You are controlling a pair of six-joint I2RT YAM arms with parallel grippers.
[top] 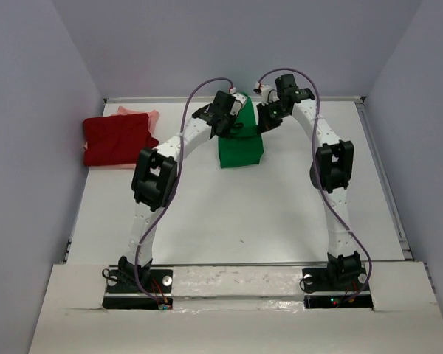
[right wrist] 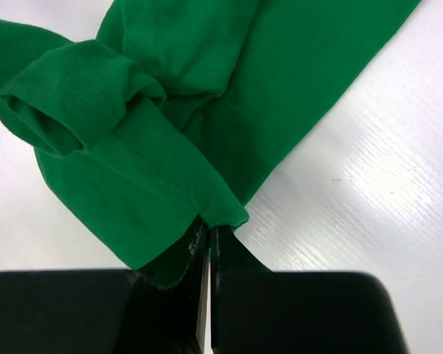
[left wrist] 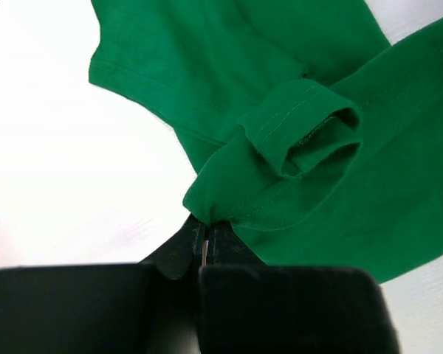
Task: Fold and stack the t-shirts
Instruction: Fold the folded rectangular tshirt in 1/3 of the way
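A bright green t-shirt (top: 240, 146) hangs lifted at the back middle of the table, its lower part resting on the surface. My left gripper (top: 232, 118) is shut on its left top edge, pinching a hem (left wrist: 207, 214) beside a rolled sleeve (left wrist: 303, 133). My right gripper (top: 264, 118) is shut on the right top edge, cloth bunched at the fingertips (right wrist: 214, 221). A dark red t-shirt (top: 117, 140) lies folded at the left, on top of a pale salmon-pink t-shirt (top: 142, 113) whose corner peeks out behind it.
The white table (top: 280, 214) has a raised rim along the back and right sides. Grey walls close in on the left, back and right. Both arm bases are bolted to the near edge.
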